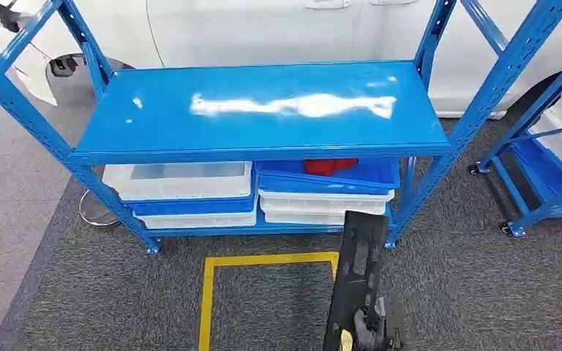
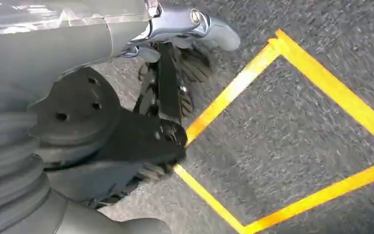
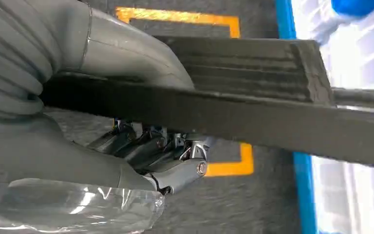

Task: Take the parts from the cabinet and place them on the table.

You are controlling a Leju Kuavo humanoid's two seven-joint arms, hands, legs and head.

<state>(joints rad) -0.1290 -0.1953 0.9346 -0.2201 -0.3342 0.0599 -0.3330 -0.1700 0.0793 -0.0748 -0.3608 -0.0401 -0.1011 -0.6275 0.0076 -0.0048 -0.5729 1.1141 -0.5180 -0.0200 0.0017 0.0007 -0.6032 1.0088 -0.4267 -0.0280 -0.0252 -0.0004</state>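
fingers [image 3: 148, 146] of the right hand [image 3: 126, 122] curl beneath a long flat black ribbed plastic part [image 3: 253, 97], thumb over its top. head view shows that part [image 1: 356, 274] held low, before the blue metal shelving cabinet [image 1: 263, 117], above the yellow tape square [image 1: 208, 292]. left hand [image 2: 126, 141] is open and empty, seen from the left wrist.

We take this for a car workshop or parts store. Before us stands a blue steel rack [image 1: 263, 110], with white and blue plastic bins [image 1: 183, 191] stacked on its lower shelf. A white car [image 1: 278, 29] is parked just behind, and yellow tape [image 1: 263, 260] marks the grey carpet.
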